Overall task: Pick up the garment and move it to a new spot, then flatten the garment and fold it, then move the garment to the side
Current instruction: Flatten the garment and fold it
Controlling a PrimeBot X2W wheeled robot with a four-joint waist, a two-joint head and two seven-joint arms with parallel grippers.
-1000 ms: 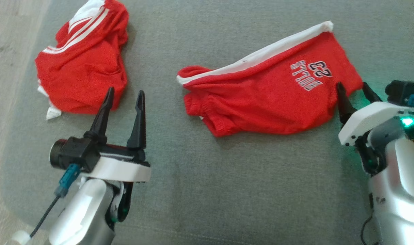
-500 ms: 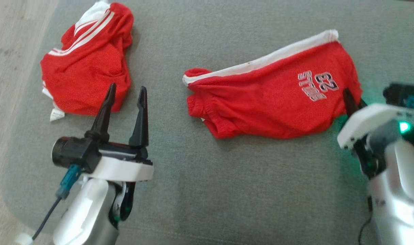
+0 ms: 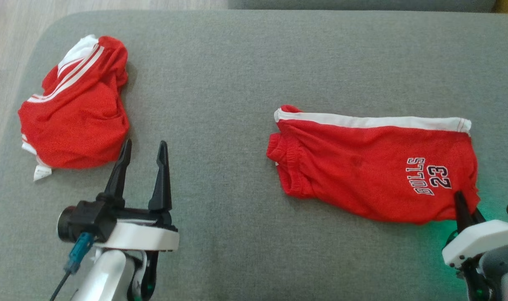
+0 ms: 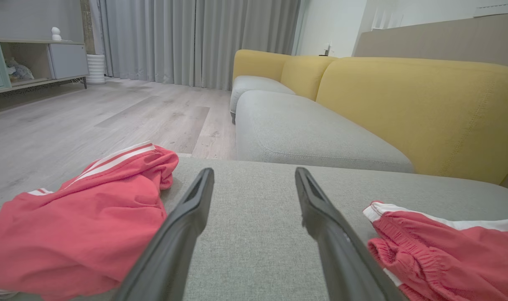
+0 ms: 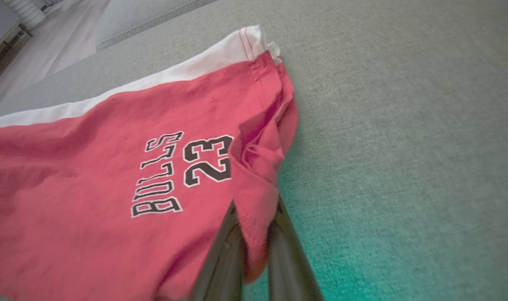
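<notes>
The garment (image 3: pixel 371 167) is a pair of red shorts with a white side band and "BULLS 23" printed near one leg hem, lying on the grey cushion (image 3: pixel 245 75) right of centre. My right gripper (image 3: pixel 465 209) is shut on the near right hem corner of the garment (image 5: pixel 145 138); in the right wrist view the red cloth is pinched between the two dark fingers (image 5: pixel 220 259). My left gripper (image 3: pixel 143 152) stands open over bare cushion at the lower left, nothing between its fingers (image 4: pixel 187 217). The waistband end of the garment (image 4: pixel 446 251) lies to its right.
A second red piece of clothing (image 3: pixel 74 113) with white stripes lies crumpled at the cushion's far left, just beyond my left gripper. Wood floor (image 3: pixel 3 50) borders the cushion on the left. A yellow and grey sofa (image 4: pixel 404 104) stands behind.
My right gripper closed on the garment's hem corner and dragged it right and nearer, turning it so the print reads sideways. The head camera shifted too. The left gripper stayed open.
</notes>
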